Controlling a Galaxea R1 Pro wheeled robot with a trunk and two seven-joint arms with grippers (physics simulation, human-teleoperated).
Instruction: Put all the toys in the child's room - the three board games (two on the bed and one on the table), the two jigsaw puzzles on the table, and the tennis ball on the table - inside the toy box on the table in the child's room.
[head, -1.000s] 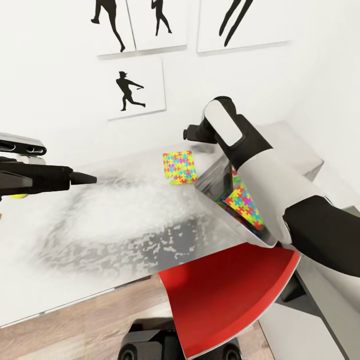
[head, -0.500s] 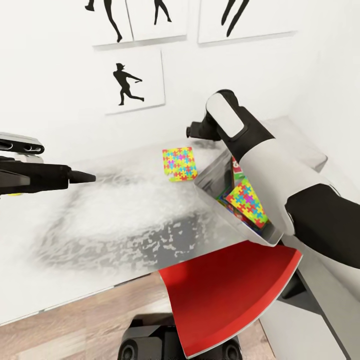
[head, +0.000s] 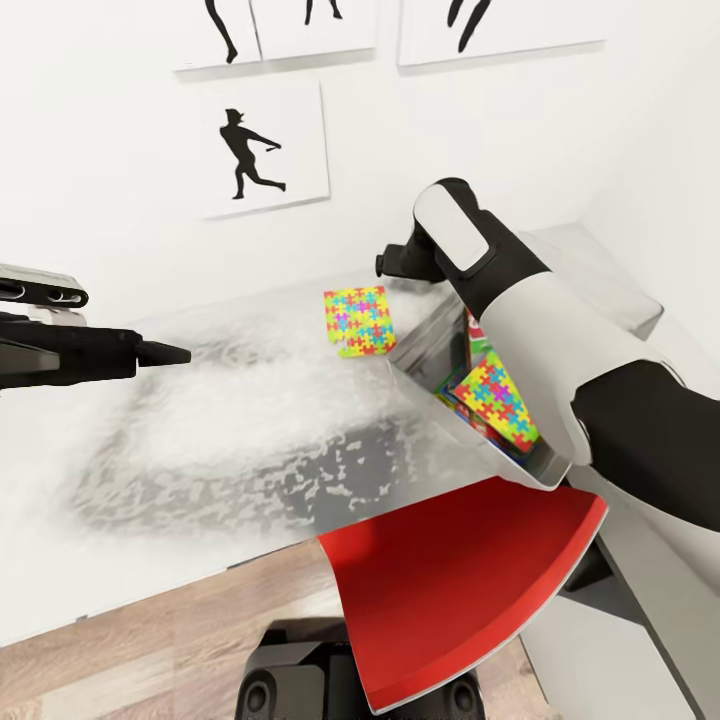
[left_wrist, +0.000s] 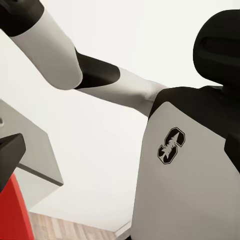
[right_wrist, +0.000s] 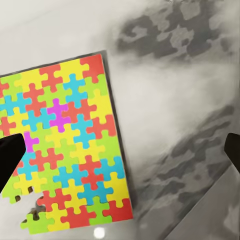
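Right gripper: fingers spread wide, the two dark tips at opposite edges of the right wrist view, nothing between them; below lies a jigsaw puzzle, flat on the mottled pale grey table, with a few pieces missing at one corner. In the head view the same puzzle sits near the back wall, just beside the toy box, which is partly hidden beneath the right arm. Inside the box a second jigsaw puzzle leans on edge against a board game with a red band. Left gripper: dark and pointed, held above the table well apart from the puzzle; cannot tell whether its fingers are parted. A red curved panel sits below the box.
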